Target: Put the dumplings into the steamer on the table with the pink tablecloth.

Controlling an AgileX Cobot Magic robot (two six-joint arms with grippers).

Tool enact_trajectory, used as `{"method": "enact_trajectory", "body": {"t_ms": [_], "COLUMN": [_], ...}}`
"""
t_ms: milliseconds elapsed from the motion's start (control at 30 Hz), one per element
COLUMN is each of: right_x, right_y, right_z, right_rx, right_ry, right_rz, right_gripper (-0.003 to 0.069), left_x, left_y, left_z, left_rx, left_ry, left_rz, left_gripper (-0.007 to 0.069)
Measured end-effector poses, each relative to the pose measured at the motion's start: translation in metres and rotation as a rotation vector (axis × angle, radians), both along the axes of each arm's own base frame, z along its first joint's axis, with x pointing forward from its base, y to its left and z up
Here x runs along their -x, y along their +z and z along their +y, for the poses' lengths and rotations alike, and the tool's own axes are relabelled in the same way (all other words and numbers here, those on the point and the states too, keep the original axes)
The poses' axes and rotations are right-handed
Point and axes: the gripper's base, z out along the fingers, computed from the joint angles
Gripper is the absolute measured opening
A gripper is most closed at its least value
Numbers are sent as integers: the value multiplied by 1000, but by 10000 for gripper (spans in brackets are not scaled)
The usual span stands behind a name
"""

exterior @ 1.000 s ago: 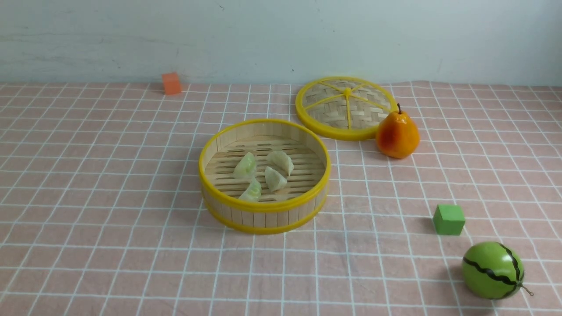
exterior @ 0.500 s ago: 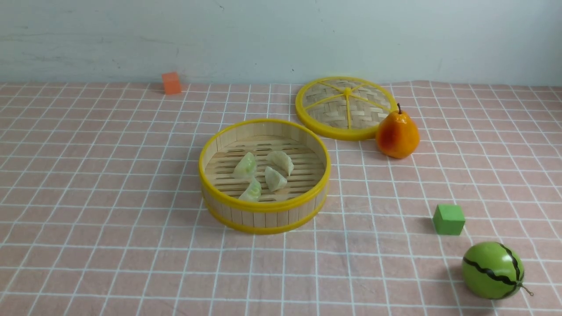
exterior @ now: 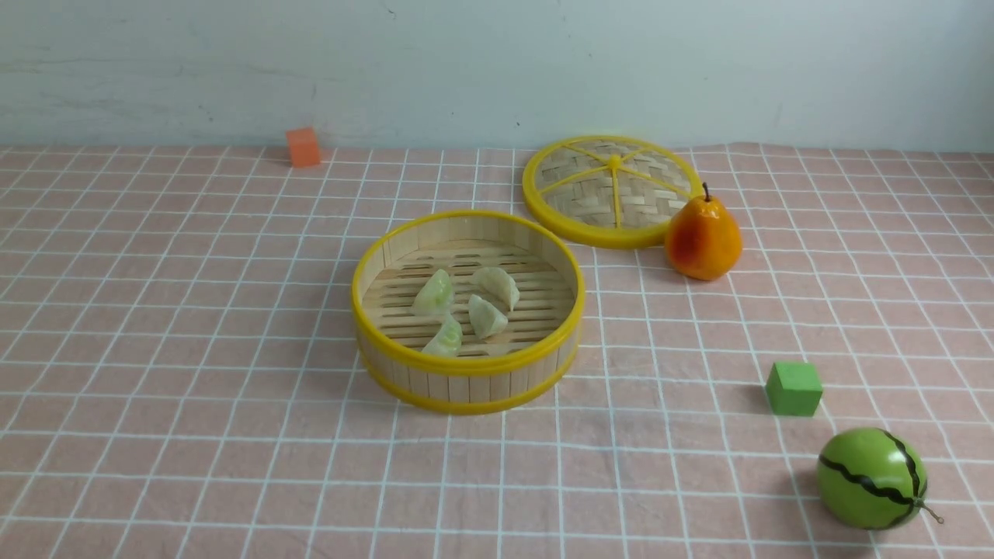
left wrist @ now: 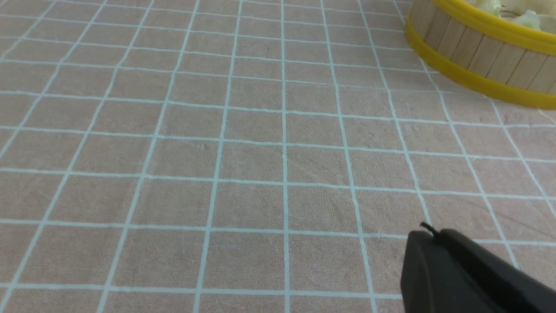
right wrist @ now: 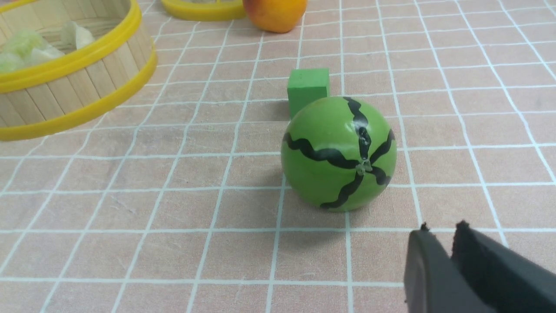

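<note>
Four dumplings [exterior: 466,309], one steamer [exterior: 467,384], lid [exterior: 610,191], pear [exterior: 703,240], watermelon [exterior: 870,478], two cubes [exterior: 794,387].

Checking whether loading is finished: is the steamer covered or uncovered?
Uncovered. The steamer stands open with four dumplings on its slats; its lid lies flat on the cloth behind it, beside the pear.

The tablecloth [exterior: 194,349] is salmon pink with a thin white grid. The steamer [exterior: 467,380] is pale wood with yellow rims, holding two pale green and two off-white dumplings [exterior: 464,308]; the woven lid [exterior: 610,191] has a yellow rim and spokes. The pear [exterior: 703,239] is orange-yellow, one cube [exterior: 303,147] orange, another cube [exterior: 794,387] green, the watermelon [exterior: 870,478] green with wavy black stripes.
</note>
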Motion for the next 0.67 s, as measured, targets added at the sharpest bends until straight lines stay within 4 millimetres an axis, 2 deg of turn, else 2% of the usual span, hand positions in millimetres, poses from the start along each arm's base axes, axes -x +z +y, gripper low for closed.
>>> {"method": "enact_trajectory", "body": {"t_ms": [667], "right_x": [0], "right_y": [0], "right_z": [0], "right_rx": [0], "right_ry": [0], "right_rz": [0], "right_gripper": [115], "left_x": [0], "left_y": [0], "left_z": [0], "left_rx": [0], "left_ry": [0], "left_rz": [0], "left_gripper": [-2]}}
